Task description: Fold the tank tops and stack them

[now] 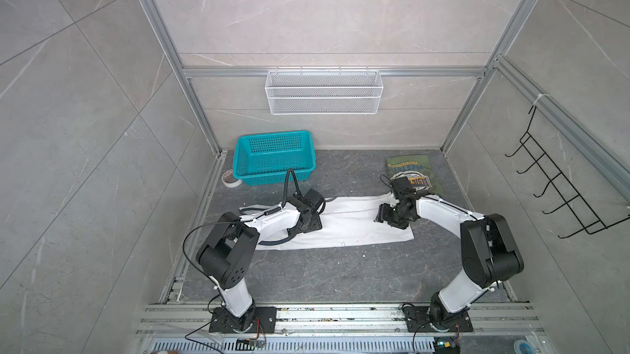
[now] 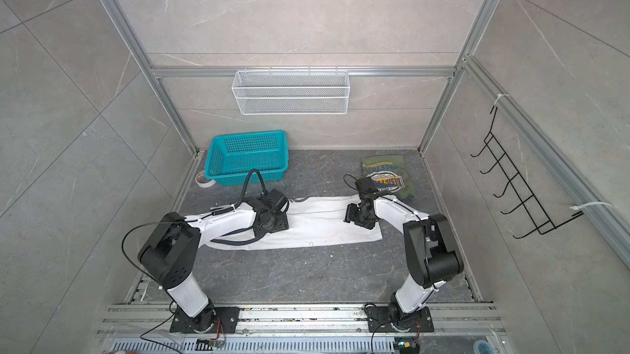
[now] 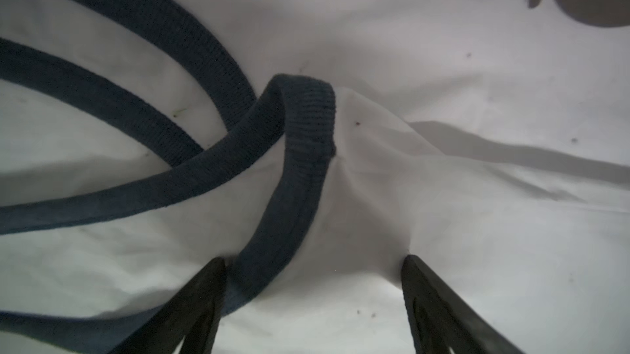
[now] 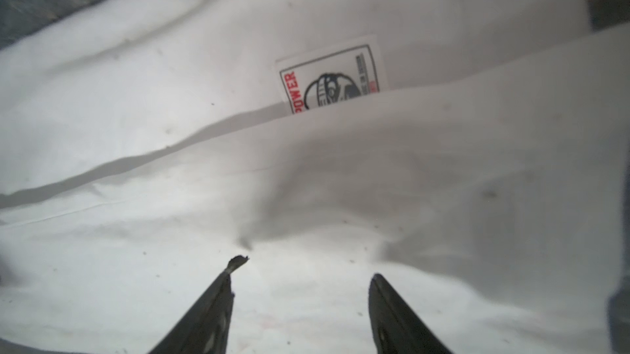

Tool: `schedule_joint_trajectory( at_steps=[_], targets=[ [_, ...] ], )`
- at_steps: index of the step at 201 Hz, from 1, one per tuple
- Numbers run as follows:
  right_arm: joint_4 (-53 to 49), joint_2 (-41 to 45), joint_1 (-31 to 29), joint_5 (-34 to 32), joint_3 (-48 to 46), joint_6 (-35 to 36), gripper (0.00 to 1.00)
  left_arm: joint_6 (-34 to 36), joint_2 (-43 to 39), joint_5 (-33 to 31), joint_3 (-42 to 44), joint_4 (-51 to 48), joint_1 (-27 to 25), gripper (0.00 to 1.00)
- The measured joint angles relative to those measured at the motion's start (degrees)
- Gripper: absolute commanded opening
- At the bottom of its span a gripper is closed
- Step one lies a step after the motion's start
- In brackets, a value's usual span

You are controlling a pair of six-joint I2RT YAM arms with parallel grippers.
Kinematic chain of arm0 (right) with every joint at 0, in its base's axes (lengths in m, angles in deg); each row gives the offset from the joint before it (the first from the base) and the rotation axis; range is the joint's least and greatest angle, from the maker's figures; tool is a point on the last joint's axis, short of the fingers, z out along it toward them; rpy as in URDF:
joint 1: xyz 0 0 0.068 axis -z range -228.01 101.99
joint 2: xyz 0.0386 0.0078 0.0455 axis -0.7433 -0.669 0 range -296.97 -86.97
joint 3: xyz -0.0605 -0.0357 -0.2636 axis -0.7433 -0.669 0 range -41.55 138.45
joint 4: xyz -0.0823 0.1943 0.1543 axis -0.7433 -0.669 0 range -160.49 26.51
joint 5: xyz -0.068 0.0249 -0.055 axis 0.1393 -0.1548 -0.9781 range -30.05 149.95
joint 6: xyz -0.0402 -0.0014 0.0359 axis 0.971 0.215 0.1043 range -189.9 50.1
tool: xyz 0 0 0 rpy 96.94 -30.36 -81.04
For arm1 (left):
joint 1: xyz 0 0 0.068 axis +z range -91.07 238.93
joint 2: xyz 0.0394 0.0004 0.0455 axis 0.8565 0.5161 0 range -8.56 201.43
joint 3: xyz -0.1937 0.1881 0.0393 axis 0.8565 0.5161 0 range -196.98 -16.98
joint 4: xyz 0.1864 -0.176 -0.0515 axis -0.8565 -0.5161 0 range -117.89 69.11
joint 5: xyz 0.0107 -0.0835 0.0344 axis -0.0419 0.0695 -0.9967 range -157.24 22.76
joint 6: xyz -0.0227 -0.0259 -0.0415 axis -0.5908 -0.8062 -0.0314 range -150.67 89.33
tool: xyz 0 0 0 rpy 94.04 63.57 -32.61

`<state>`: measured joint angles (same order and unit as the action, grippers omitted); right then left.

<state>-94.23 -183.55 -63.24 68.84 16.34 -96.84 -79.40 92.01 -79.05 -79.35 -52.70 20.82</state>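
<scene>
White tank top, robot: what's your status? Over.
Left gripper open, straddling navy strap. Right gripper open over white tank top, a long strip. Olive tank top folded behind. Nothing blocking.

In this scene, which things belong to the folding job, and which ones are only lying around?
For the job: white tank top, olive green tank top.
Lying about: teal basket, tape roll, wire wall basket, black hook rack.
</scene>
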Motion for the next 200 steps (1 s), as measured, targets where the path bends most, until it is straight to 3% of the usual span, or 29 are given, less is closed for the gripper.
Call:
schedule_joint_trajectory(
  at_steps=[51,104,161,200],
  targets=[
    [1.9,1.6,-4.1,-3.1,-4.7,-0.3,0.65,1.1,8.5,-4.4,-8.3,-2.7,-6.5,0.83],
    [1.7,13.9,-9.0,-4.9,-16.9,-5.4,0.65,5.1,17.6,-3.9,-20.7,-2.6,-12.4,0.83],
    [-4.7,29.2,-15.7,-3.7,-26.9,-14.3,0.65,16.7,27.9,1.3,-37.3,-3.1,-14.2,0.83],
    [-6.9,32.0,-19.9,-2.8,-28.1,-18.4,0.65,25.1,35.9,8.0,-50.7,-3.0,-14.3,0.83]
  ],
)
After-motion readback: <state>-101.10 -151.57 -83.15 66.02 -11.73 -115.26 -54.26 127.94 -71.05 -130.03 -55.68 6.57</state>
